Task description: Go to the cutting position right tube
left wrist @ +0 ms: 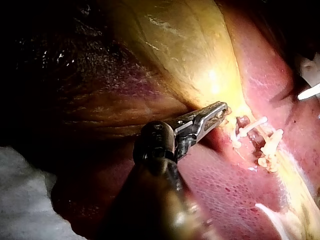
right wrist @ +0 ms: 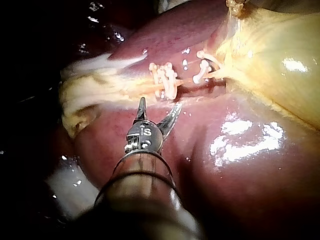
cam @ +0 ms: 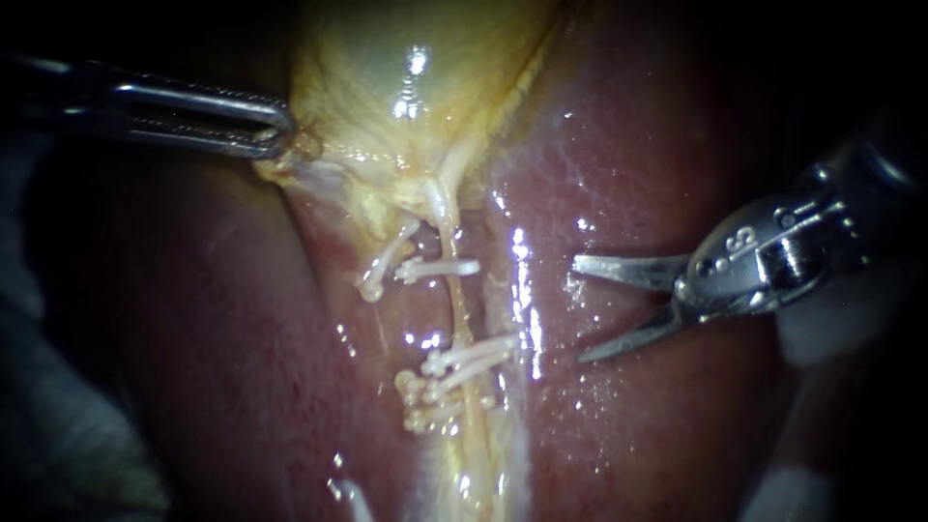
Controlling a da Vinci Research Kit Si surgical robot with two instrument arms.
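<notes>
1. The left instrument (cam: 280, 135) comes in from the upper left of the frame. Its hand is clamped on the lower edge of the gallbladder (cam: 406, 87).
2. The right tube (cam: 460, 311) runs down the middle of the frame, with a bare stretch between the upper clip (cam: 437, 268) and the lower clips (cam: 469, 362).
3. The right instrument (cam: 578, 310) sits at the right of the frame over the liver (cam: 657, 145). Its hand, two curved blades, is spread wide and holds nothing. It points at that bare stretch but is clear of it.
4. The approach looks partly done. What is left is to close the gap until the bare stretch lies between the blades.
</notes>
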